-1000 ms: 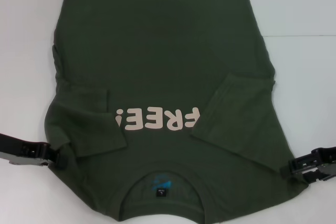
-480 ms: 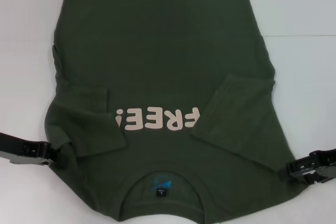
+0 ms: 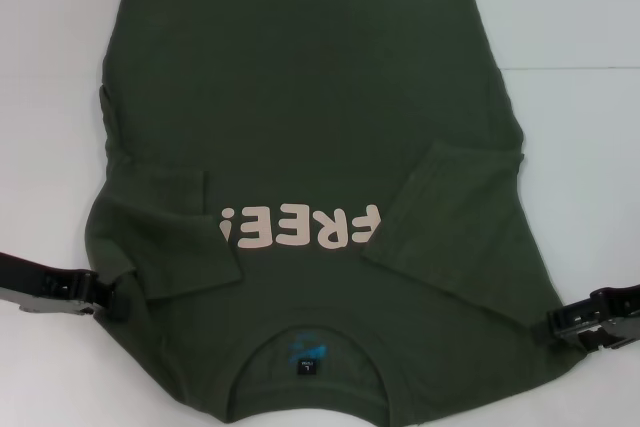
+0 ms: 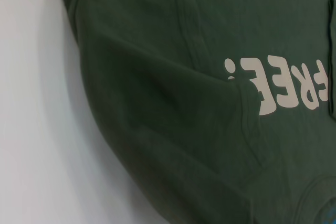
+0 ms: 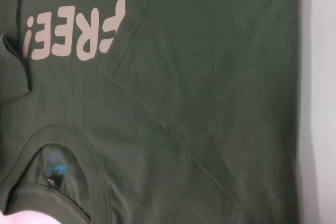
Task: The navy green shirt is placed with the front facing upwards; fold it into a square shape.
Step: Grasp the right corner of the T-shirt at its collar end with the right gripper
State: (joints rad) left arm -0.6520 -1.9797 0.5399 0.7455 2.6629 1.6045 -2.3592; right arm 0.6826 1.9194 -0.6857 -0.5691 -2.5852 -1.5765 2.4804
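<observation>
- Lying front-up on the plain white bench (image 3: 570, 17) is the big dark olive-green short-sleeved cotton T-shirt (image 3: 310, 97), and it covers most of the head view.
- Collar end is closest to the robot, hem at the far side, so the pale pink "FREE!" lettering (image 3: 300, 228) reads upside down from the head camera.
- Round ribbed collar (image 3: 310, 332) sits at the near edge, with a small black and blue neck label (image 3: 305, 359) showing inside it.
- Both short sleeves are folded in over the chest: the sleeve on the robot's left (image 3: 175, 237) lies diagonally and partly covers the "!" end of the print, while the sleeve on the robot's right (image 3: 440, 207) overlaps the "F" end.
- Left tool (image 3: 100, 294), black, is right at the shirt's left shoulder edge, low against the fabric. Honestly can't tell whether it's pinching the cloth or just resting there.
- Right tool (image 3: 553, 322), also black, is at the shirt's right shoulder edge, touching or nearly touching the fabric. Same deal, can't tell how its fingers stand.
- Left wrist view is just cloth: the folded sleeve, a few soft creases and the lettering, with bench along one side.
- Right wrist view shows the lettering, the diagonal sleeve fold, the collar and the label.
</observation>
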